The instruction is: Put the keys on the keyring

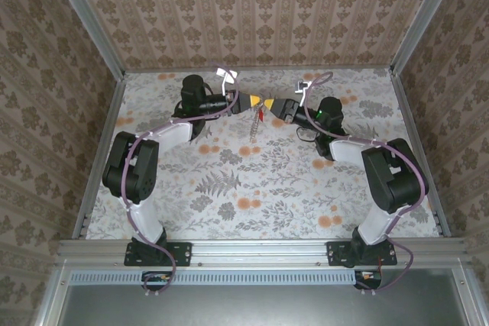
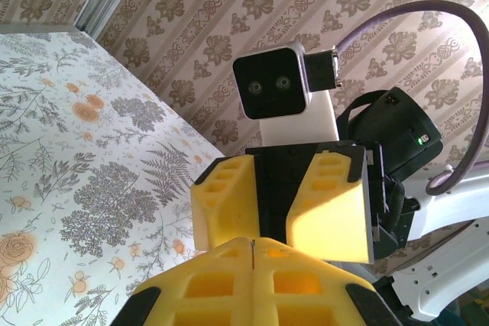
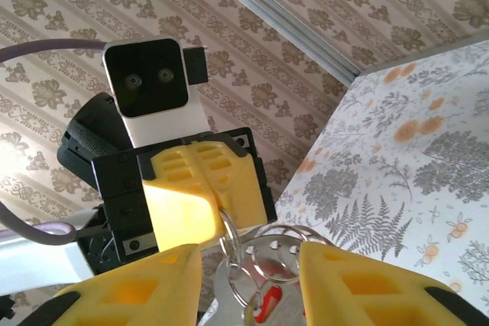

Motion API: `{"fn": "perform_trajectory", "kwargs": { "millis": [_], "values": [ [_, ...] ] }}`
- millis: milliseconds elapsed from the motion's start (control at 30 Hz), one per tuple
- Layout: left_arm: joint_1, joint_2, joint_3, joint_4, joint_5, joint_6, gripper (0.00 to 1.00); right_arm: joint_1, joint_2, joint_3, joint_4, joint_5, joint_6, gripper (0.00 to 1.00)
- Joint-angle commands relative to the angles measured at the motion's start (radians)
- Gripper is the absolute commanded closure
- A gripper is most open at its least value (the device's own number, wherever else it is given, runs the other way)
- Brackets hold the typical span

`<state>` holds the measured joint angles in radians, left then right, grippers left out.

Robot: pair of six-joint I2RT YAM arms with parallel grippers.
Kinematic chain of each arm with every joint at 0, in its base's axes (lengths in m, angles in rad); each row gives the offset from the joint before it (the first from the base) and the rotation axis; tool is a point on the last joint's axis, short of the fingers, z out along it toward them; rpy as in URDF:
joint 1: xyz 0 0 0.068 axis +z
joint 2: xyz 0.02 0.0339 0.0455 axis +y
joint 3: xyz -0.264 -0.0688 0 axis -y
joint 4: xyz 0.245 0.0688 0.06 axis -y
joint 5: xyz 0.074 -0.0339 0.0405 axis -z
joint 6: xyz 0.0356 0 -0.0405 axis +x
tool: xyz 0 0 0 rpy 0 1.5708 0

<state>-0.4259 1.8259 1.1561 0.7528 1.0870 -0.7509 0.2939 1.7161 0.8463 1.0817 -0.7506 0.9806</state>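
**Keyring hangs between the two grippers, above the table**

Right wrist view: the right gripper (image 3: 250,266) has its yellow fingers (image 3: 130,289) apart. The keyring (image 3: 269,253) lies in the gap between them, with the red key (image 3: 263,312) low in the cluster. I cannot tell whether the fingers touch the metal.

Just beyond, the left gripper (image 3: 218,196) is closed, pinching the keyring's upper loop. The floral table (image 3: 428,150) lies behind.
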Motion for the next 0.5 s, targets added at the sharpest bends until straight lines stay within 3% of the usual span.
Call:
{"fn": "perform_trajectory", "kwargs": {
  "millis": [0,333,467],
  "values": [
    [-0.005,-0.003,-0.001,0.056,0.002,-0.020,1.00,0.013,0.010,0.033,0.060,0.005,0.015,0.62],
    [-0.007,-0.002,-0.002,0.062,0.002,-0.025,1.00,0.030,0.019,0.046,0.056,-0.004,0.012,0.70],
    [-0.008,-0.002,-0.002,0.062,0.003,-0.026,1.00,0.031,0.020,0.051,0.056,-0.009,0.011,0.79]
  ]
}}
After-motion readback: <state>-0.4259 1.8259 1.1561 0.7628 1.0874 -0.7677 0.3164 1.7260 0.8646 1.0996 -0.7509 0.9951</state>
